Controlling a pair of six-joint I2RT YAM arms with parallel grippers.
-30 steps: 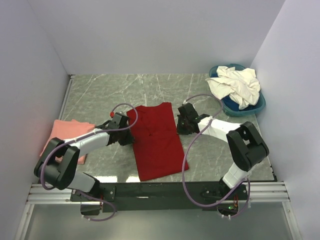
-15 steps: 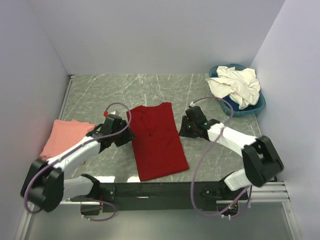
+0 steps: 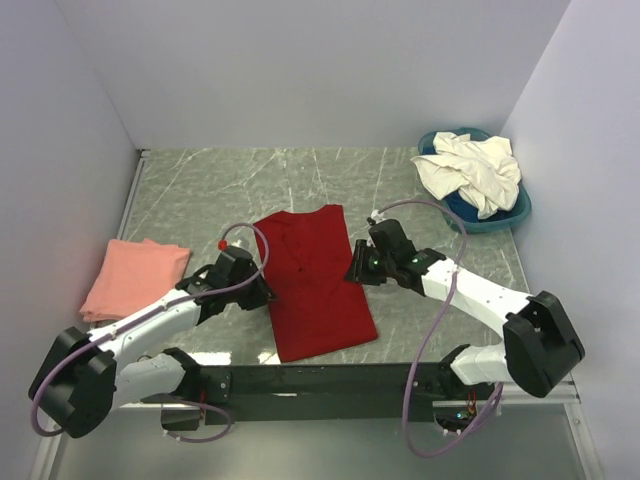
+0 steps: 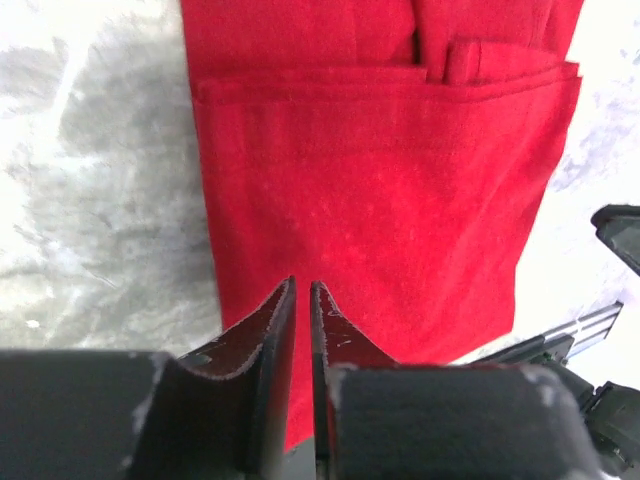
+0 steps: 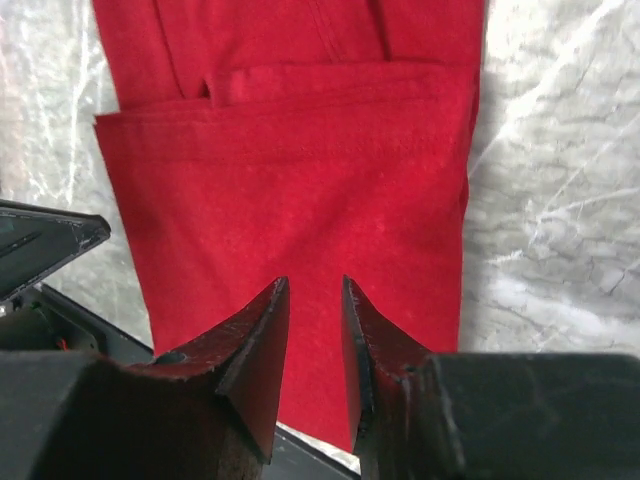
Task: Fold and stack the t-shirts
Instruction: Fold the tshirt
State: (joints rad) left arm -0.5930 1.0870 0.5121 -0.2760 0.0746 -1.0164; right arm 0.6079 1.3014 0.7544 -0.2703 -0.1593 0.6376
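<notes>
A deep red t-shirt (image 3: 312, 285), folded into a long strip, lies flat mid-table. My left gripper (image 3: 262, 292) sits at its left edge. In the left wrist view this gripper (image 4: 302, 290) has its jaws a narrow slit apart over the red cloth (image 4: 380, 180), with nothing seen between them. My right gripper (image 3: 356, 268) sits at the shirt's right edge. In the right wrist view it (image 5: 314, 285) is open above the red cloth (image 5: 290, 170). A folded salmon-pink t-shirt (image 3: 135, 278) lies at the left. Cream-white t-shirts (image 3: 470, 168) are heaped at the back right.
The cream shirts lie in a round blue basin (image 3: 503, 214) in the back right corner. White walls close off the left, back and right. The black rail (image 3: 320, 380) carrying the arm bases runs along the near edge, just below the red shirt's hem.
Both grippers have slid along the red shirt's sides toward the near edge. The left jaws have narrowed after opening. The shirt lies where it was.
</notes>
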